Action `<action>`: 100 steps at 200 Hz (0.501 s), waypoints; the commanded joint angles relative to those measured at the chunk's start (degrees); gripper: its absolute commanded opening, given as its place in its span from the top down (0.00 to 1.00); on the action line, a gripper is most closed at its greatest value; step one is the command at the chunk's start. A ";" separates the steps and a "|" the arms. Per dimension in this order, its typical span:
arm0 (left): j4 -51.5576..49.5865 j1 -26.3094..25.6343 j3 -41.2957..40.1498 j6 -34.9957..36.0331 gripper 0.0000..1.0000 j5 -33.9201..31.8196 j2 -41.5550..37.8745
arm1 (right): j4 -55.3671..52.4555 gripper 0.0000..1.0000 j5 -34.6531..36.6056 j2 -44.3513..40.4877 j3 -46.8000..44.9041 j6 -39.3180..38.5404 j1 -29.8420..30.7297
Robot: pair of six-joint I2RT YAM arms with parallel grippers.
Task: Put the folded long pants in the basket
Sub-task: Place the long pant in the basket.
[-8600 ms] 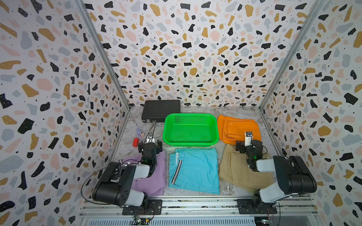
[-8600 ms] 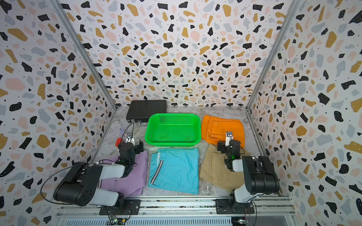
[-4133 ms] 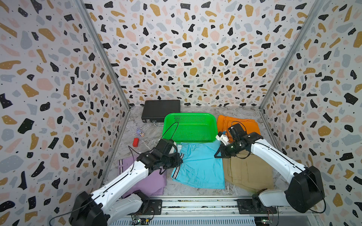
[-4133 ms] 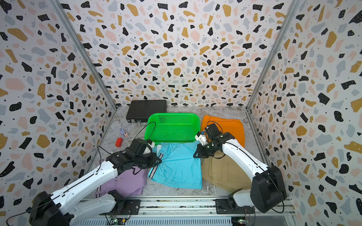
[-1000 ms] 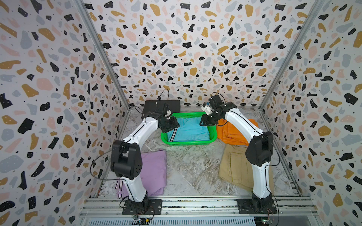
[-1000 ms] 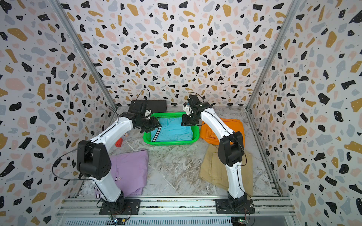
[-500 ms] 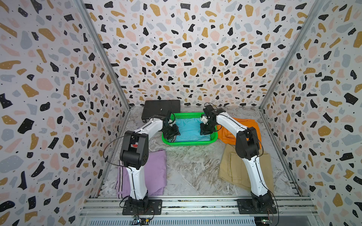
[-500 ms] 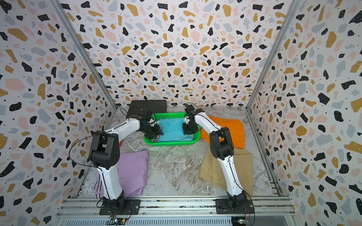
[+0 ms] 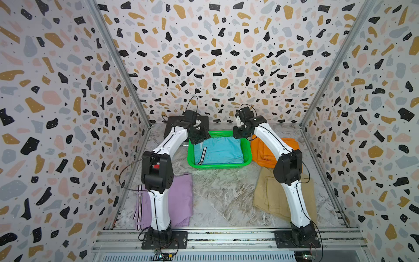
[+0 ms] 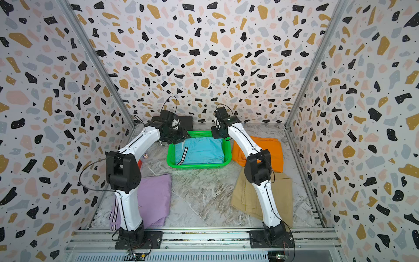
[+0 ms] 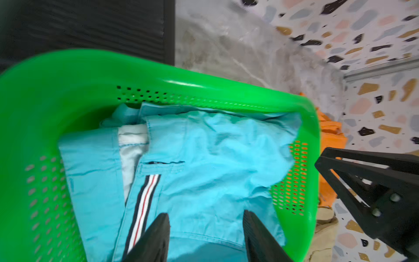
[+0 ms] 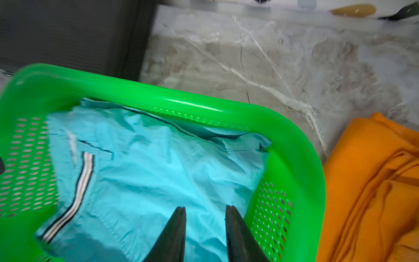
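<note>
Cyan pants lie in the basket; lilac, khaki, orange pants wait outside. Left gripper and right gripper gape empty.

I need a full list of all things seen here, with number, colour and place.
basket: one, green, back middle of table
cyan pants: one, cyan, striped side, inside the basket
orange pants: one, orange, on table right of basket
khaki pants: one, tan, front right
lilac pants: one, lilac, striped side, front left
black box: one, black, behind basket's left corner
small red thing: one, red, at table's left edge, mostly hidden
table: one, grey marble
left gripper: one, black, open, over basket's back left corner
right gripper: one, black, open, over basket's back right corner
</note>
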 commanded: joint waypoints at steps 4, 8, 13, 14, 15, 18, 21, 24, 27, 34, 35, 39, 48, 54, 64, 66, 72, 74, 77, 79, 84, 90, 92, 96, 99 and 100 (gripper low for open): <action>-1.66 0.40 1.23 1.44 0.45 -0.25 4.07 | -3.11 0.67 -0.04 4.17 0.18 0.81 -0.06; -1.68 0.36 1.23 1.32 0.45 -0.27 4.41 | -3.15 0.67 -0.31 4.46 0.14 0.98 -0.04; -1.71 0.37 1.20 1.24 0.44 -0.30 4.74 | -3.13 0.67 -0.48 4.79 0.11 1.12 -0.06; -1.72 0.36 1.24 1.15 0.44 -0.27 4.74 | -3.17 0.67 -0.45 4.82 0.12 1.15 -0.05; -1.73 0.36 1.25 1.15 0.44 -0.26 4.83 | -3.18 0.67 -0.48 4.88 0.13 1.12 -0.05; -1.71 0.38 1.27 1.10 0.44 -0.29 4.95 | -3.26 0.67 -0.50 4.93 0.12 1.13 -0.12; -1.66 0.36 1.27 1.07 0.44 -0.28 5.14 | -3.24 0.67 -0.39 4.99 0.13 1.03 -0.11; -1.67 0.39 1.27 1.02 0.44 -0.34 5.19 | -3.19 0.67 -0.30 5.08 0.18 0.95 -0.06; -1.68 0.36 1.35 1.00 0.45 -0.34 5.33 | -3.13 0.67 -0.16 5.06 0.26 0.87 -0.11; -1.65 0.45 1.48 0.80 0.44 -0.34 5.57 | -3.22 0.67 0.22 4.94 0.47 0.53 -0.05; -1.65 0.45 1.51 0.76 0.44 -0.29 5.55 | -3.25 0.67 0.25 4.89 0.57 0.46 -0.05; -1.75 0.45 1.67 0.73 0.45 -0.19 5.68 | -3.29 0.67 0.43 4.79 0.72 0.28 -0.09; -2.14 0.56 2.14 0.64 0.44 0.29 5.54 | -3.58 0.67 0.83 4.14 1.13 -0.04 -0.16; -2.49 0.53 2.54 0.64 0.44 0.49 5.01 | -3.71 0.67 0.97 3.34 1.32 -0.21 -0.20; -3.04 0.53 3.06 0.54 0.43 0.71 3.39 | -3.72 0.65 1.08 1.46 1.19 -0.32 -0.21; -3.18 0.53 3.12 0.49 0.43 0.67 3.02 | -3.73 0.65 1.01 1.08 1.12 -0.32 -0.22; -3.31 0.53 3.12 0.40 0.41 0.57 1.41 | -3.64 0.63 0.90 -0.14 1.10 -0.23 -0.18; -3.31 0.53 3.14 0.37 0.40 0.55 0.83 | -3.60 0.62 0.77 -0.51 1.10 -0.16 -0.14; -3.31 0.53 3.12 0.26 0.38 0.48 -0.11 | -3.62 0.61 0.61 -1.39 1.02 -0.08 -0.14; -3.31 0.53 3.16 0.14 0.37 0.39 -0.76 | -3.64 0.60 0.50 -1.92 0.93 0.01 -0.18; -3.36 0.53 3.24 -0.23 0.34 0.29 -2.28 | -3.48 0.56 0.03 -3.15 0.82 0.18 -0.20; -3.46 0.53 3.36 -0.54 0.30 0.20 -4.56 | -3.32 0.51 -0.73 -4.73 0.27 0.57 -0.18; -3.46 0.53 3.37 -0.63 0.28 0.19 -5.28 | -3.12 0.49 -1.04 -5.39 0.08 0.74 -0.21; -3.42 0.68 3.42 -0.78 0.25 0.05 -6.88 | -2.73 0.46 -1.65 -6.69 -0.62 1.04 -0.14; -3.56 0.55 3.46 -0.97 0.23 0.02 -8.06 | -2.32 0.43 -2.24 -7.55 -1.29 1.35 -0.15; -3.57 0.59 3.46 -1.01 0.22 -0.03 -8.47 | -2.14 0.42 -2.47 -7.98 -1.54 1.48 -0.19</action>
